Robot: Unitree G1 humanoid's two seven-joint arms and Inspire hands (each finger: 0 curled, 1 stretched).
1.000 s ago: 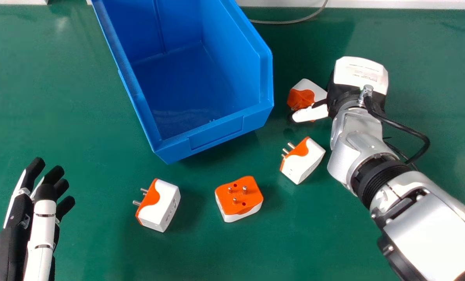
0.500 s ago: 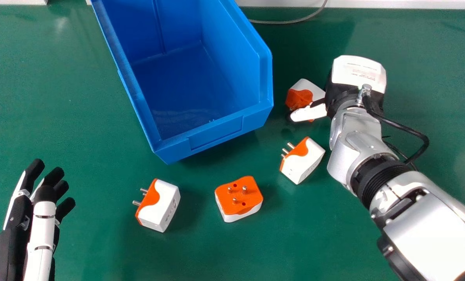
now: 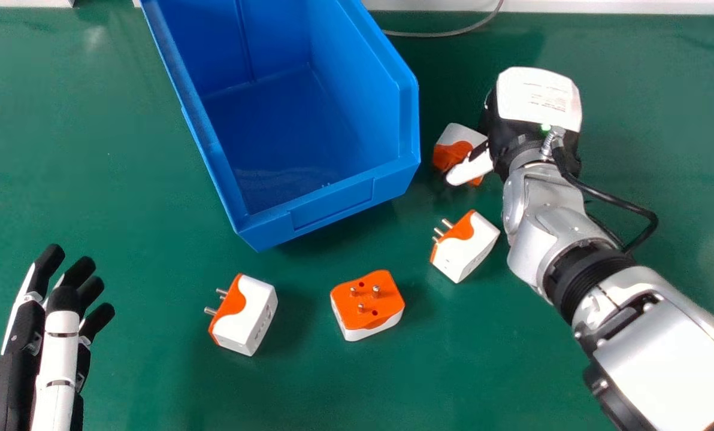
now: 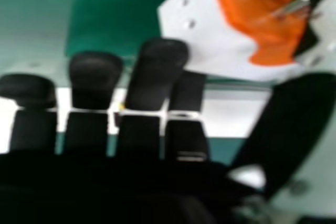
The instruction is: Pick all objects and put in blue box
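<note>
Right fingers (image 4: 157, 69) pinching plug adapter (image 3: 448, 154), just right of blue box (image 3: 332, 205); likely lift, then leftward. Left hand (image 3: 57, 359) farther off, fingers loosely spread.

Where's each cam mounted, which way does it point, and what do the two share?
Head view: on the head, facing forward and down at the green table, the blue box and three loose adapters; left hand at lower left, right arm and right hand at right.
Right hand view: at the right hand, facing out past its fingertips, thumb at right, toward the gripped adapter.
Shared: right hand, gripped adapter, green table.
</note>
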